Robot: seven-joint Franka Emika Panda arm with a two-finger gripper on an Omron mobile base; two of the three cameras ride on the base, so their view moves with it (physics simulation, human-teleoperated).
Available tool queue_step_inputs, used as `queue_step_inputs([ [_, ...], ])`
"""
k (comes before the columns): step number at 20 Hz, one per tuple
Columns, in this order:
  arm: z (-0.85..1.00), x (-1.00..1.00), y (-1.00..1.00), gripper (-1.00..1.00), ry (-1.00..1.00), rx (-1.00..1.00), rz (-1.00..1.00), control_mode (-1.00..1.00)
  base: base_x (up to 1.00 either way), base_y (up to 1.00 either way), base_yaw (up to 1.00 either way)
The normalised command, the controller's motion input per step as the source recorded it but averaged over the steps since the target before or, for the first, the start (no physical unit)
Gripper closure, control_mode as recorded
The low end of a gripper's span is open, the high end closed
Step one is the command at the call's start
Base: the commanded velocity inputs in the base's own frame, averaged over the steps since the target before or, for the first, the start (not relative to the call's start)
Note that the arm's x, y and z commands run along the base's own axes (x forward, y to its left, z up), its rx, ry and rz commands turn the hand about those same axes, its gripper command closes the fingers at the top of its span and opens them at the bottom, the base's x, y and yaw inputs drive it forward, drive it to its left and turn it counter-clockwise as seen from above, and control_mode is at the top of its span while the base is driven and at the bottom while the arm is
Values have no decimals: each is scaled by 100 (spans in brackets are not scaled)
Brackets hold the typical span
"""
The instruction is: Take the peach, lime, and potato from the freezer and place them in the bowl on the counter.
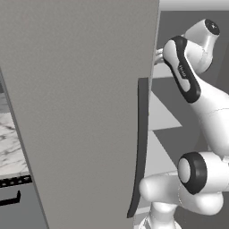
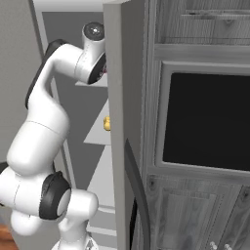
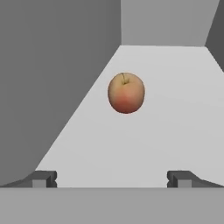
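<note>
While the end effector (image 3: pixel 112 179) is held fully open and empty inside the freezer (image 1: pixel 80 112), the peach (image 3: pixel 126 92) is seen ahead on the shelf (image 3: pixel 166 122). The reach for the peach is judged under way. A straight advance is needed before closing.

White freezer shelf (image 3: pixel 175 109), grey walls around it, peach (image 3: pixel 126 92) resting mid-shelf

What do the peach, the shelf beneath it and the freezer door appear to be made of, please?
Peach: soft-looking fruit skin, matte, blushing orange to red, with a stem dimple.
Shelf: smooth white, flat and unshaded, probably plastic.
Freezer door: matte grey with fine grain, possibly brushed metal; the dark edge bar is its handle.
</note>
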Motion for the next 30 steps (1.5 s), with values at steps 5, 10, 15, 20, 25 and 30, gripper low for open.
queue_step_inputs([
  [5, -5, 36, 5, -100, 0, 0, 1, -100, 0, 0, 0],
  [10, 0, 30, 10, -100, 0, 0, 0, -100, 0, 0, 0],
  [15, -2, 26, 9, -100, 0, 0, 0, -100, 0, 0, 0],
  [20, -1, 31, 0, -100, 0, 0, 0, -100, 0, 0, 0],
  [25, -5, 21, 0, -100, 0, 0, 0, -100, 0, 0, 0],
  [30, -6, 20, 0, -100, 0, 0, 0, -100, 0, 0, 0],
])
